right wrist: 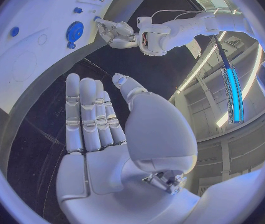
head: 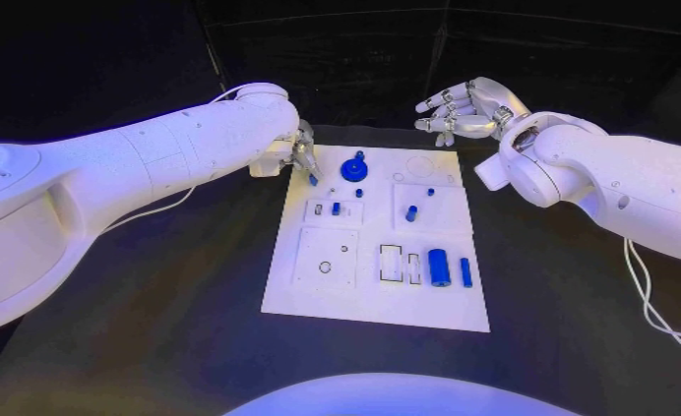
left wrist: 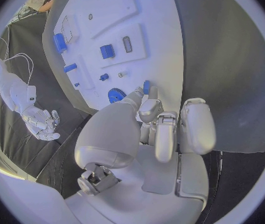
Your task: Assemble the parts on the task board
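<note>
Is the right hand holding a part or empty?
Empty: the right hand has its fingers straight and spread with nothing in the palm, hovering off the task board.

The task board (head: 372, 283) is white on a black bench (head: 170, 337). Its parts are blue: a gear (head: 353, 171), a cylinder (head: 439, 267), a thin bar (head: 465, 271). Each robot hand (head: 465, 107) is silver on a white arm (head: 142, 165).

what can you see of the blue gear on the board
The gear is a round, toothed blue disc, plastic by its look, with a raised hub at its centre. It lies flat near the far edge of the white board, toward its left side. The left hand is close beside it, with a small blue part at its fingertips; another small blue part touches the gear's far edge.
</note>
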`<state>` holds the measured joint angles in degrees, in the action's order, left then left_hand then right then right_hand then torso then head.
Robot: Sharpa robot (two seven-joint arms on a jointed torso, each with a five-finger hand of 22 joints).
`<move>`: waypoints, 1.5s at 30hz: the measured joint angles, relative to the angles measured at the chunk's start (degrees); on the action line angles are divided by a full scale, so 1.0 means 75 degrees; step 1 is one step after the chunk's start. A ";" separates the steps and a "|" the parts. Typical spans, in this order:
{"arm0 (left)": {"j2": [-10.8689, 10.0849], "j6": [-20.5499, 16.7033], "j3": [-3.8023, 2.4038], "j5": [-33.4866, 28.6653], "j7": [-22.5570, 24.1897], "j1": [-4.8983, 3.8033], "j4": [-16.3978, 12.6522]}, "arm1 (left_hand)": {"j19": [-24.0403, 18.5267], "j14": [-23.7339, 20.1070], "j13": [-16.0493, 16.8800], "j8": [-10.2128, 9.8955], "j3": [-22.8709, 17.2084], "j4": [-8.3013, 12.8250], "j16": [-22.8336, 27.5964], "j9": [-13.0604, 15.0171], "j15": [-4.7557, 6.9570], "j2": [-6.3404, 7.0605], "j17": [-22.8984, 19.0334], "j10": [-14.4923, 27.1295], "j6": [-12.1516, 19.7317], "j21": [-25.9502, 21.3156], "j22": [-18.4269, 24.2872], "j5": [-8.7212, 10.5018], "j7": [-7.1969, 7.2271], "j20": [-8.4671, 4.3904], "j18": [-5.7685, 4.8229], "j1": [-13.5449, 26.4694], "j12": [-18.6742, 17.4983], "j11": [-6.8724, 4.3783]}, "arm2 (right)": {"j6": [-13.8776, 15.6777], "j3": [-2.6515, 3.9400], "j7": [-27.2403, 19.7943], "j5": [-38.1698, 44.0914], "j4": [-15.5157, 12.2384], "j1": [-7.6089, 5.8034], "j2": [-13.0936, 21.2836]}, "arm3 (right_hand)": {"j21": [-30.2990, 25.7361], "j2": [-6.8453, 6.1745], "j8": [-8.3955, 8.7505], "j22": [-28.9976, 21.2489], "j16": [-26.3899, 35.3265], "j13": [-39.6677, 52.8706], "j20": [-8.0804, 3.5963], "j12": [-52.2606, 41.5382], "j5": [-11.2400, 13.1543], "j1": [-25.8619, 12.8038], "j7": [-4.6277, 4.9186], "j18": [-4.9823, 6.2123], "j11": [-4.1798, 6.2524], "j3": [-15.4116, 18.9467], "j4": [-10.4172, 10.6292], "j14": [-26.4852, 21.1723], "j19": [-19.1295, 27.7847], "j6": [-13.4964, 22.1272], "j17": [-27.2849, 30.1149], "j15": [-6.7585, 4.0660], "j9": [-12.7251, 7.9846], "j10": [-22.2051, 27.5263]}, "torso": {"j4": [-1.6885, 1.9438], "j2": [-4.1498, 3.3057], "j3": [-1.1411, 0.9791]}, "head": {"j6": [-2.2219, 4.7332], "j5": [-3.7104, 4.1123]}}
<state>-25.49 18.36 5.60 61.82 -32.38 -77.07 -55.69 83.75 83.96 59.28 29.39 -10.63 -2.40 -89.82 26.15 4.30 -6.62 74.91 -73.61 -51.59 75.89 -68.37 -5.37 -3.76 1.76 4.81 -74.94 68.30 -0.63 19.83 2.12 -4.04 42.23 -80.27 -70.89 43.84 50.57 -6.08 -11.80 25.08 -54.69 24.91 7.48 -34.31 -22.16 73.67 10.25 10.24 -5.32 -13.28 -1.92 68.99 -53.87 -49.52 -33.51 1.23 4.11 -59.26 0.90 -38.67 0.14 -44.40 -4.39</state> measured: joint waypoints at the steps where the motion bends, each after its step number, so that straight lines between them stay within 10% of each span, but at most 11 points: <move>1: -0.0021 -0.0024 0.0000 -0.0028 0.0012 0.0001 -0.0027 | 0.0000 0.0000 -0.0015 0.0024 -0.0078 -0.0071 0.0000 0.0000 0.0000 0.0000 0.0000 -0.0003 0.0035 0.0000 0.0000 -0.0011 0.0023 0.0000 0.0001 0.0000 0.0000 -0.0003 | -0.0001 0.0000 0.0000 0.0000 0.0000 0.0000 0.0000 | 0.0000 0.0000 0.0000 0.0000 0.0000 0.0000 0.0000 0.0000 0.0000 0.0000 0.0000 0.0000 0.0000 0.0000 0.0000 0.0000 0.0000 0.0000 0.0000 0.0000 0.0000 0.0000 | 0.0000 0.0000 0.0000 | -0.0003 0.0001; 9: -0.0359 -0.0319 -0.0001 -0.0280 0.0117 0.0006 -0.0409 | 0.0000 0.0000 -0.0045 0.0642 -0.0896 -0.0031 0.0000 0.0001 0.0000 0.0315 0.0000 -0.0015 0.0238 0.0000 -0.0018 -0.0025 0.0033 0.0000 0.0000 0.0501 0.0000 -0.0016 | -0.0008 0.0000 0.0000 0.0000 0.0004 0.0000 0.0006 | 0.0000 0.0000 0.0000 0.0000 0.0000 0.0000 0.0000 0.0000 0.0000 0.0000 0.0000 0.0000 0.0000 0.0000 0.0000 0.0000 0.0000 0.0000 0.0000 0.0000 -0.0001 0.0000 | 0.0008 0.0000 0.0001 | -0.0025 0.0018; 27: -0.1435 -0.1189 -0.0003 -0.0627 0.0259 0.0004 -0.1937 | 0.0000 0.0000 -0.0032 0.0790 -0.1507 0.0164 0.0000 0.0011 -0.0001 0.0581 0.0000 -0.0110 0.0284 0.0000 -0.0086 -0.0021 0.0031 0.0000 0.0000 0.0770 0.0000 -0.0052 | -0.0015 0.0000 -0.0001 0.0000 0.0004 0.0000 0.0039 | 0.0000 0.0000 0.0002 0.0001 0.0000 -0.0017 0.0000 0.0000 0.0000 0.0000 0.0000 0.0000 0.0000 0.0024 0.0023 0.0000 0.0000 0.0000 0.0013 0.0000 -0.0002 0.0000 | 0.0015 0.0003 -0.0001 | -0.0046 -0.0031; 45: -0.2058 -0.2050 0.0010 -0.0221 0.0383 0.0402 -0.3147 | 0.0000 -0.0001 -0.0020 0.0848 -0.1747 0.0278 0.0000 0.0038 -0.0002 0.0701 0.0000 -0.0137 0.0329 0.0000 -0.0124 -0.0014 0.0024 0.0000 0.0000 0.0890 0.0000 -0.0024 | -0.0019 0.0000 -0.0004 0.0001 0.0025 0.0000 0.0044 | 0.0000 0.0000 0.0003 -0.0005 0.0000 -0.0025 0.0000 0.0000 0.0000 0.0000 0.0000 0.0000 0.0000 0.0024 0.0023 0.0000 0.0000 0.0000 0.0020 0.0000 0.0003 0.0000 | 0.0001 0.0003 0.0004 | -0.0062 -0.0119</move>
<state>-40.93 2.98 5.68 60.16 -29.50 -74.05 -79.29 83.75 83.95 59.14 35.75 -23.74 -0.32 -89.82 26.43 4.29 -1.37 74.91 -74.64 -49.12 75.89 -69.30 -5.48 -3.58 1.76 4.81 -68.26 68.30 -0.81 19.68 2.12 -4.07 42.23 -80.08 -70.88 44.18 50.57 -6.08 -11.78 25.04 -54.69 24.73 7.48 -34.31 -22.16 73.67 10.25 10.25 -5.32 -13.10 -1.75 68.99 -53.87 -49.53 -33.36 1.23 4.13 -59.26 0.91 -38.65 0.17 -44.86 -5.28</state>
